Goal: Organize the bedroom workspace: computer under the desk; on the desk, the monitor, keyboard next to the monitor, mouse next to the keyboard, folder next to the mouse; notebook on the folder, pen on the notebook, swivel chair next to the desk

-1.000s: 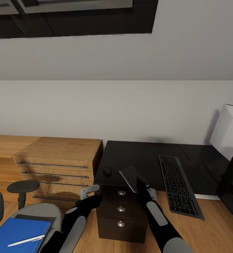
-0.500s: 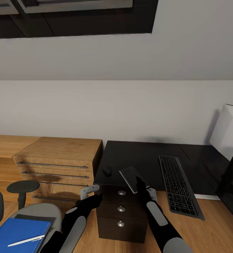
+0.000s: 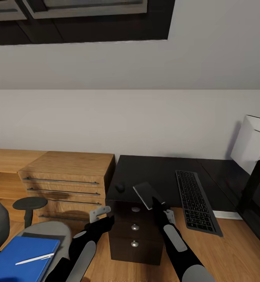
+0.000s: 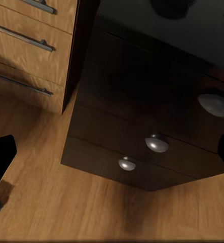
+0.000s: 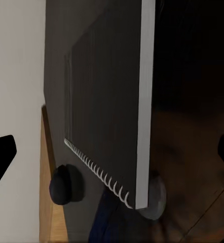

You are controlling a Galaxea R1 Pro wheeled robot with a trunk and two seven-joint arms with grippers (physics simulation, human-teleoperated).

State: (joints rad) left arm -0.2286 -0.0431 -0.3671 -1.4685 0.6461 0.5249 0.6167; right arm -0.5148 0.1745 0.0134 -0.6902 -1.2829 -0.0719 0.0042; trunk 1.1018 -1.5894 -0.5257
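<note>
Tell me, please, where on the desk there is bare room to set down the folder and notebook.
The desk has bare black top behind the mouse up to the wall, and between the mouse and the keyboard. The front edge above the drawers is crowded: the notebook lies there by the right gripper. Beyond the keyboard, the monitor and its stand take the corner.

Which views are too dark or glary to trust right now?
Head view: evenly lit, sharp, the desk top glossy but without glare. Left wrist view: the black drawer unit is dim, its knobs catching soft highlights. Right wrist view: very dark and murky, the notebook on the desk readable mainly by its pale edge.
</note>
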